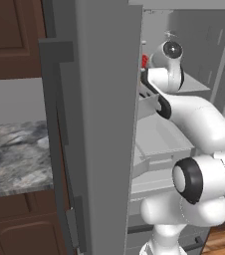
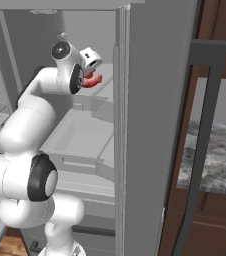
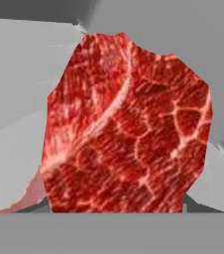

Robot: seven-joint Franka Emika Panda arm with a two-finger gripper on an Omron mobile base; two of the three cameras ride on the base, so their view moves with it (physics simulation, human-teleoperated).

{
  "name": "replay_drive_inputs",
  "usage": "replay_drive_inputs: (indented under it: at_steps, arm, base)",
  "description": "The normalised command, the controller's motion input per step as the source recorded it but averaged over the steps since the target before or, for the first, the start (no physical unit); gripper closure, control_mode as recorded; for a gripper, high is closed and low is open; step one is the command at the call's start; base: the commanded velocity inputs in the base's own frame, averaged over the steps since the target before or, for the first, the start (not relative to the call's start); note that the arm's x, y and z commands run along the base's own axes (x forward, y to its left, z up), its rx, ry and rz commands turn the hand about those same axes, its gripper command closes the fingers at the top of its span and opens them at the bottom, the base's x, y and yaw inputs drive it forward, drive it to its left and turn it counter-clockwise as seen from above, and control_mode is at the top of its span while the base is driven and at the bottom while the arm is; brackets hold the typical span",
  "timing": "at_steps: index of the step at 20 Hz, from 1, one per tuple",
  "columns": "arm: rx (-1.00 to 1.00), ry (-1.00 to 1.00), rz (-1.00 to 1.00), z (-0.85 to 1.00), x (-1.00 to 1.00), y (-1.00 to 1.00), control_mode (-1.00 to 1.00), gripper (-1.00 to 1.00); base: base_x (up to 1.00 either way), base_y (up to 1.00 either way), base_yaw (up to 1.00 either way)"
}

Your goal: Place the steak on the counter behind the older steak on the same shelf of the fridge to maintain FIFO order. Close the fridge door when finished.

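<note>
Steak (image 3: 126, 129) sits right against the hand camera, held in the closed pincer (image 2: 91, 75), long axis running ahead and out of it. Arm reaches into the open fridge (image 2: 145, 100) at top shelf (image 1: 196, 84) height. A pinkish sliver, likely older steak (image 3: 32, 193), lies low beside the pincer, so the drop spot is deeper in, beyond it.

Dark brown cabinets (image 1: 10, 30) (wooden floor (image 1: 219, 241) below).
</note>
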Motion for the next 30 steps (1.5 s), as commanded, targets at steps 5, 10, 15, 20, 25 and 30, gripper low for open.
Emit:
replay_drive_inputs:
  at_steps: [5,10,15,20,25,30]
  arm:
    - [0.0,0.07,0.0,0.01,0.29,-0.06,-1.0,1.0]
    - [0.0,0.01,0.0,0.36,0.19,-0.03,-1.0,1.0]
    - [0.0,0.05,0.0,0.1,0.47,0.0,-1.0,1.0]
    - [0.0,0.14,0.0,-0.02,0.76,0.0,-1.0,1.0]
    - [0.0,0.15,0.0,-0.19,0.51,0.0,-1.0,-1.0]
    - [0.0,0.05,0.0,-0.12,0.1,0.0,-1.0,-1.0]
  base:
    - [0.0,0.0,0.0]
    - [0.0,0.0,0.0]
    - [0.0,0.0,0.0]
    - [0.0,0.0,0.0]
    - [0.0,0.0,0.0]
    - [0.0,0.0,0.0]
